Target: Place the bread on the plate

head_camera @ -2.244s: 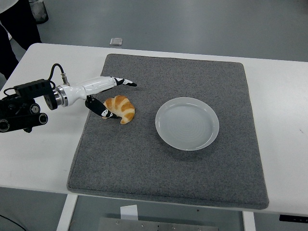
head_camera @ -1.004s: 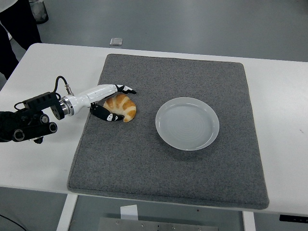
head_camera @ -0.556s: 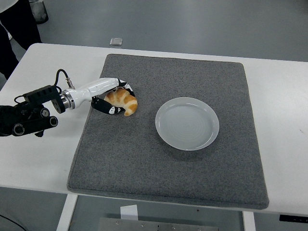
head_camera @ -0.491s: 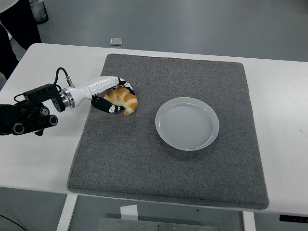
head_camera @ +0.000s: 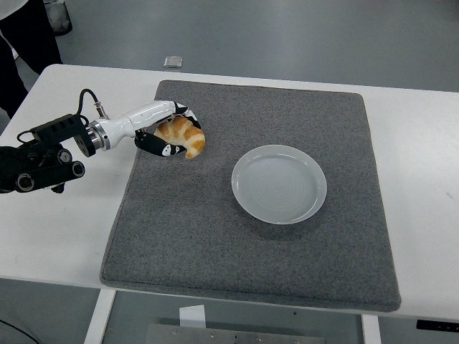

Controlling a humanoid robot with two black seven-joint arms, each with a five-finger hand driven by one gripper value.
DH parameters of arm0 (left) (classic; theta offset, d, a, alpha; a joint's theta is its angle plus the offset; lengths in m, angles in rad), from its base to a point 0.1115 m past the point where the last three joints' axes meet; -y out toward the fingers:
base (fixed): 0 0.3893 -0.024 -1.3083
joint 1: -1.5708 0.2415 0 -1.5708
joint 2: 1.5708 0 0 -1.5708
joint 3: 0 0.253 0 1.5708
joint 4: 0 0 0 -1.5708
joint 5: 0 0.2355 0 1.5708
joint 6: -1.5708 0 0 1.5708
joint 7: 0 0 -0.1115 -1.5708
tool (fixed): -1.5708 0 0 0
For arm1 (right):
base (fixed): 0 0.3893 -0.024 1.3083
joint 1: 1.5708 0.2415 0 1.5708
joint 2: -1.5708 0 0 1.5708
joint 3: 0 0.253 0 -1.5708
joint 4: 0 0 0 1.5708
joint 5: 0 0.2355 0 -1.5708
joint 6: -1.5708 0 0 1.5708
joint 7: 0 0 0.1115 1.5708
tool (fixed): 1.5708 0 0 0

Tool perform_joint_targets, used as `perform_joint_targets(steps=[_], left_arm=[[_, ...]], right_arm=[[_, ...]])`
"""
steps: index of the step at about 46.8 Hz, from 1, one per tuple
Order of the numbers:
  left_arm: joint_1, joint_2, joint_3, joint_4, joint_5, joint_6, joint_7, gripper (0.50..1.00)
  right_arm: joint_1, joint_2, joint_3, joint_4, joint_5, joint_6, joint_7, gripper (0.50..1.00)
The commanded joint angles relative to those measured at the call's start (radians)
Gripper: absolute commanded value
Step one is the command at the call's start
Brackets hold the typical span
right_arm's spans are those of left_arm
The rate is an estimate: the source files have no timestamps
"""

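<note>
A golden croissant-shaped bread [head_camera: 185,136] is held in my left hand [head_camera: 172,132], whose white and black fingers curl over its top and under its near side. It hangs slightly above the grey mat [head_camera: 251,236], over the mat's far left part. An empty white plate [head_camera: 279,183] rests on the mat to the right of the bread, about a hand's length away. My left arm comes in from the left edge over the white table. The right arm does not show.
A small grey square object [head_camera: 173,61] lies on the floor beyond the table's far edge. A person's dark clothing [head_camera: 25,32] shows at the top left corner. The white table [head_camera: 57,229] surrounds the mat.
My left hand closed around the bread, then lifted it and carried it a little up and away from the mat's surface. The plate has not moved.
</note>
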Motion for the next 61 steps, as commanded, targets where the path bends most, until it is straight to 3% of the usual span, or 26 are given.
perform_joint_targets(steps=[1, 13, 27, 34, 51, 56, 61], left_arm=[[-0.003, 0.027, -0.007, 0.002, 0.003, -0.002, 0.000, 0.500], [-0.108, 0.171, -0.001, 0.077, 0.011, -0.031, 0.000, 0.500], [-0.414, 0.186, -0.004, 0.262, 0.009, -0.282, 0.000, 0.500], [-0.549, 0.113, 0.004, 0.276, 0.012, -0.334, 0.005, 0.500], [-0.568, -0.185, 0.010, 0.293, 0.009, -0.318, 0.072, 0.500], [-0.569, -0.222, 0.008, 0.266, 0.018, -0.304, 0.071, 0.500], [-0.577, -0.220, 0.008, 0.142, 0.020, -0.275, 0.071, 0.500]], right_arm=[[0.000, 0.000, 0.000, 0.001, 0.000, -0.002, 0.000, 0.952], [0.000, 0.000, 0.000, 0.000, 0.000, 0.000, 0.000, 0.952], [0.000, 0.000, 0.000, 0.000, 0.000, 0.001, 0.002, 0.952], [0.000, 0.000, 0.002, 0.000, 0.000, 0.001, 0.000, 0.952], [0.000, 0.000, 0.000, 0.000, 0.000, 0.001, 0.002, 0.952], [0.000, 0.000, 0.000, 0.000, 0.002, 0.001, 0.002, 0.952], [0.000, 0.000, 0.000, 0.000, 0.002, 0.001, 0.002, 0.952]])
